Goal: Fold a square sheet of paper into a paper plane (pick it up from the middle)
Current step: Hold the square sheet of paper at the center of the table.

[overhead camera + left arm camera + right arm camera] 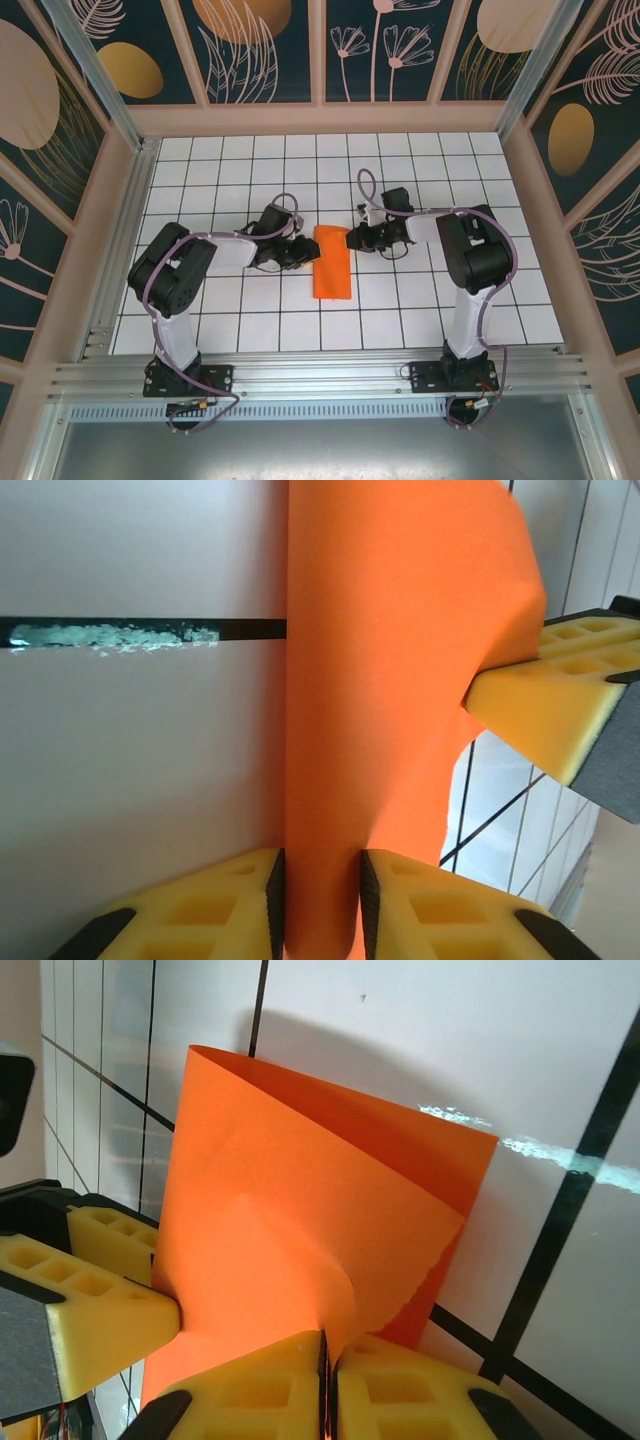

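**Both hands clamped on the folded square sheet of paper (333, 265) at mid-worktop (420, 320).**

The white gridded worktop carries the square sheet of paper at its centre, folded over into a narrow orange strip running near to far. The left hand (300, 252) grips the strip's left edge, with a raised fold held between its yellow fingers (240, 900). The right hand (352, 238) grips the far right edge, fingers (270, 1385) pressed together on the paper.

square sheet of paper (390, 660) cropped top, bottom
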